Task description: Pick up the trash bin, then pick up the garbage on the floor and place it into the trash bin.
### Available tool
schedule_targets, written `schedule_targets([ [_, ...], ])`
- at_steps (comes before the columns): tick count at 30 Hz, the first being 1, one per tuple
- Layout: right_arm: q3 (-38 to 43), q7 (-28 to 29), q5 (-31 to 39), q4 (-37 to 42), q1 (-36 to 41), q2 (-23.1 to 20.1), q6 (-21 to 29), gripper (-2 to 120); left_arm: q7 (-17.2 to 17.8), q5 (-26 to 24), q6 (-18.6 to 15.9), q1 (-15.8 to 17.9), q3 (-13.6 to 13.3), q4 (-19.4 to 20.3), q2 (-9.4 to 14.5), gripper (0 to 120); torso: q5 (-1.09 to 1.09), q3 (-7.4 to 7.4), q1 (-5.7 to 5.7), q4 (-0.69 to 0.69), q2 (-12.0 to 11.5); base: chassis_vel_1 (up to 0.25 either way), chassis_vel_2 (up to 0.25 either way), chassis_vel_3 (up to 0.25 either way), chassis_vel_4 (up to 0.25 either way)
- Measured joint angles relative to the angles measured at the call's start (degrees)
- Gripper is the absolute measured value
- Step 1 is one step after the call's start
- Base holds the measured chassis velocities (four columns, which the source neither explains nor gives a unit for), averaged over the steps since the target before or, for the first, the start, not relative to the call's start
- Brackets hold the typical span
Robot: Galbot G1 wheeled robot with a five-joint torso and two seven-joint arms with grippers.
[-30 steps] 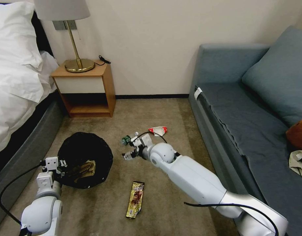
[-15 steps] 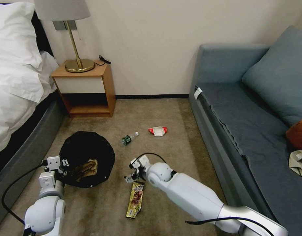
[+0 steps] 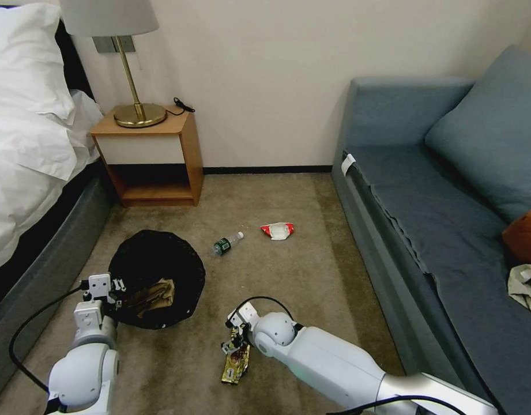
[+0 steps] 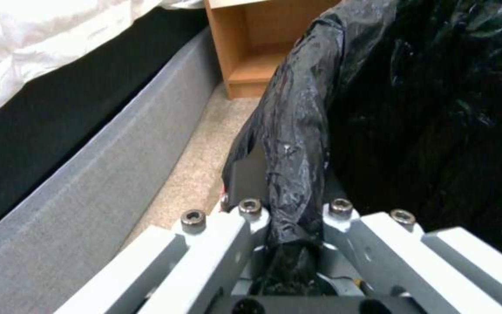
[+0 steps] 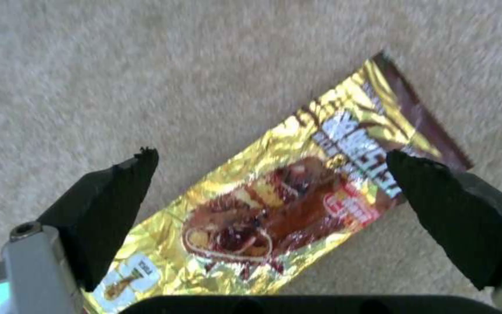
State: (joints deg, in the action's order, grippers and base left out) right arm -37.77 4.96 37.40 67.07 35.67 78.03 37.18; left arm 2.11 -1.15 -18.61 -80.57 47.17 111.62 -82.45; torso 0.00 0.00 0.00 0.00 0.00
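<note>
Left claw clamped on the left rim of the bin; in the left wrist view the black bag is pinched between the two fingers, one outside the rim, one inside. Bin sits between the bed and the open carpet, in front of the nightstand; crumpled tan paper lies inside it. Right claw hangs over the upper end of the snack wrapper, jaws apart. In the right wrist view both black fingers straddle the wrapper, which lies flat on the carpet across the gap; cannot tell whether the tips touch it. Bottle lies on the carpet beyond the bin's far right side, apart from it. Red-and-white wrapper lies near the bottle, toward the sofa. Both well apart from the right claw.
</note>
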Motion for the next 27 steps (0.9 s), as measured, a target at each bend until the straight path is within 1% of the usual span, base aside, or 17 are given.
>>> schedule_targets([
  [16,-1.0,0.5,-1.0,1.2,2.0,-0.1,0.2,100,-0.2,0.0,1.0,-1.6,0.2,0.7,-0.3,5,0.00,0.00,0.00,0.00,0.0,0.000,0.000,0.000,0.000],
  [27,-1.6,1.0,-2.9,1.1,3.4,0.1,0.4,100,0.0,-0.2,1.7,-1.7,0.3,0.6,-0.5,5,0.00,0.00,0.00,0.00,0.0,0.000,0.000,0.000,0.000],
])
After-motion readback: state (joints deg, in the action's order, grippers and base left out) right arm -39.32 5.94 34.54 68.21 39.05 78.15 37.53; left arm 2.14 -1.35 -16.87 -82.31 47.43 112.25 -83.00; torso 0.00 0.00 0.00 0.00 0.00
